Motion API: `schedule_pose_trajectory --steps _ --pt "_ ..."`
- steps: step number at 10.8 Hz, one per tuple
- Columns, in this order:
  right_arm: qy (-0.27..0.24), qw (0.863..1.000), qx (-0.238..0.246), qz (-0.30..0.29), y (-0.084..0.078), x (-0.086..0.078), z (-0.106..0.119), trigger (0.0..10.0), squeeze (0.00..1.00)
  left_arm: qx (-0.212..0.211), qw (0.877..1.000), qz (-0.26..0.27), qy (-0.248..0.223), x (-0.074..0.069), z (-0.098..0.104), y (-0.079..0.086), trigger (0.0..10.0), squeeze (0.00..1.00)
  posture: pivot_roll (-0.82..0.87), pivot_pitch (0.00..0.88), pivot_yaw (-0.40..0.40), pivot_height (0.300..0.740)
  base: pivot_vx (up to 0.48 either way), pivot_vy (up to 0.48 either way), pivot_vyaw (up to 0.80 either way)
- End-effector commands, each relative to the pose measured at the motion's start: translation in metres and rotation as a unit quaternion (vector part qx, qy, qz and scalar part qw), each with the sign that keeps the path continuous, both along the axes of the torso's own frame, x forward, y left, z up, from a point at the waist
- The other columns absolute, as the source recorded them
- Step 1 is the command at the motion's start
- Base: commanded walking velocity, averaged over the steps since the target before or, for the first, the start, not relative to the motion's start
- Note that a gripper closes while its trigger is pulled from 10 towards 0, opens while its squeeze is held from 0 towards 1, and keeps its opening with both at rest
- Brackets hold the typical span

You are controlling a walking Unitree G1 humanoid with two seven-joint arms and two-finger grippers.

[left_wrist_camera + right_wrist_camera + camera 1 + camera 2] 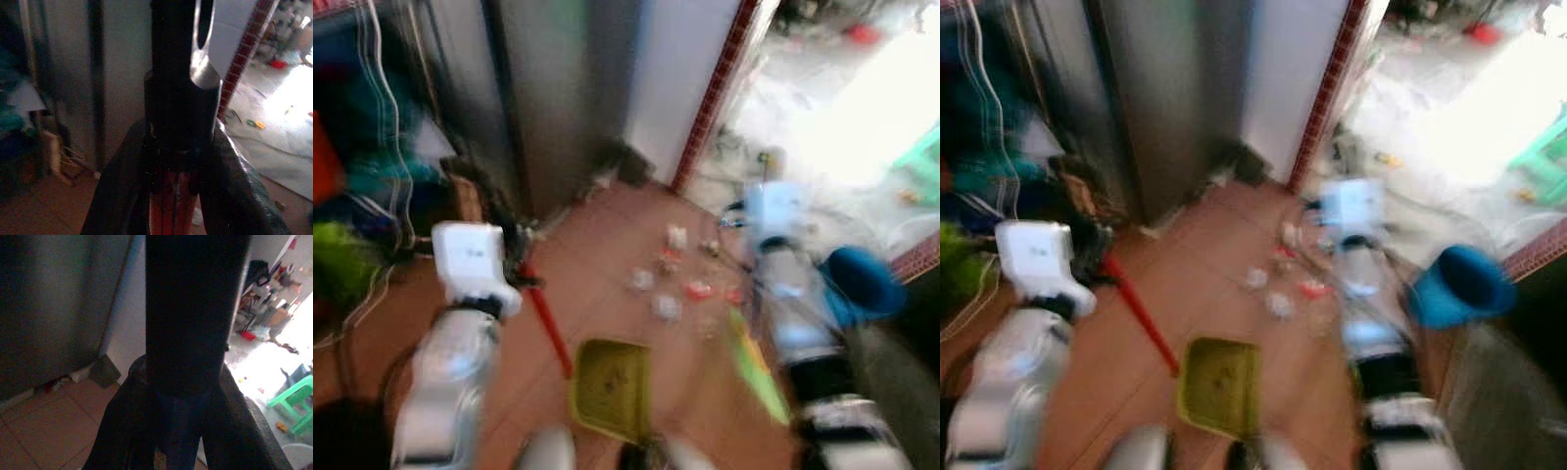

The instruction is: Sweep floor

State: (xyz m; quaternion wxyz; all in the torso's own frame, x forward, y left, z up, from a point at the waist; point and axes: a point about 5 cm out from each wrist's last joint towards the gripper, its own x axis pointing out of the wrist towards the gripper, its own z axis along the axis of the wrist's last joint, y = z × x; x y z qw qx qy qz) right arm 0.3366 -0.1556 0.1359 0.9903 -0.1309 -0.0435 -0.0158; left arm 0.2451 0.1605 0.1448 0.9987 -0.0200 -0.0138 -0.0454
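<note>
Both eye views are blurred. A yellow-green dustpan (612, 387) rests on the brown tile floor in front of me, with its red handle (546, 318) rising toward my left gripper (517, 250). In the left wrist view my left gripper (176, 196) is shut on that red and black handle. Several small bits of litter (668, 282) lie scattered on the floor beyond the dustpan. On the right my right gripper (183, 431) is shut on a dark broom handle (195, 308). A green strip of the broom (756, 367) slants down beside my right arm.
A tall grey cabinet (558, 98) stands straight ahead, with clutter and cords (362, 166) to its left. A red-tiled door edge (713, 93) opens onto a bright area with a green stool (925, 162). A blue bucket (862, 284) sits at the right.
</note>
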Motion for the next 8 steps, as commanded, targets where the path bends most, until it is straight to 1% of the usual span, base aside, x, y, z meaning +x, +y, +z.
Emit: schedule_pose_trajectory --steps 1,3,4,5,6,7,8 --pt "-0.024 1.000 0.002 -0.017 -0.014 0.001 0.010 10.0 0.00 0.008 0.999 -0.012 -0.037 0.001 0.015 -0.006 10.0 0.00 0.10 0.100 -0.100 0.740 0.439 0.000 -0.54" --pt "-0.018 1.000 0.005 -0.020 -0.015 0.003 0.006 10.0 0.00 0.011 0.999 -0.011 -0.035 0.004 0.014 -0.007 10.0 0.00 0.11 0.096 -0.095 0.740 0.439 0.000 -0.44" --pt "-0.022 0.999 0.006 -0.023 -0.015 0.006 0.008 10.0 0.00 0.009 0.999 -0.019 -0.038 0.007 0.016 -0.010 10.0 0.00 0.11 0.068 -0.082 0.740 0.412 0.000 0.00" --pt "-0.032 0.999 0.010 -0.032 -0.015 0.011 0.014 10.0 0.00 0.011 0.998 -0.038 -0.050 0.013 0.020 -0.013 10.0 0.00 0.10 0.044 -0.081 0.740 0.405 0.000 0.00" --pt "-0.034 0.999 0.013 -0.035 -0.014 0.013 0.017 10.0 0.00 0.008 0.998 -0.038 -0.057 0.019 0.024 -0.013 10.0 0.00 0.10 0.038 -0.088 0.740 0.292 0.000 0.00" --pt "-0.033 0.999 0.021 -0.033 -0.008 0.016 0.019 10.0 0.00 0.033 0.998 -0.020 -0.056 0.030 0.028 -0.008 10.0 0.00 0.10 0.022 -0.110 0.740 0.000 0.000 0.00" --pt "-0.033 0.999 0.027 -0.025 -0.002 0.016 0.020 10.0 0.00 0.036 0.998 0.000 -0.060 0.033 0.030 -0.006 10.0 0.00 0.09 0.016 -0.121 0.740 0.000 0.000 0.00"
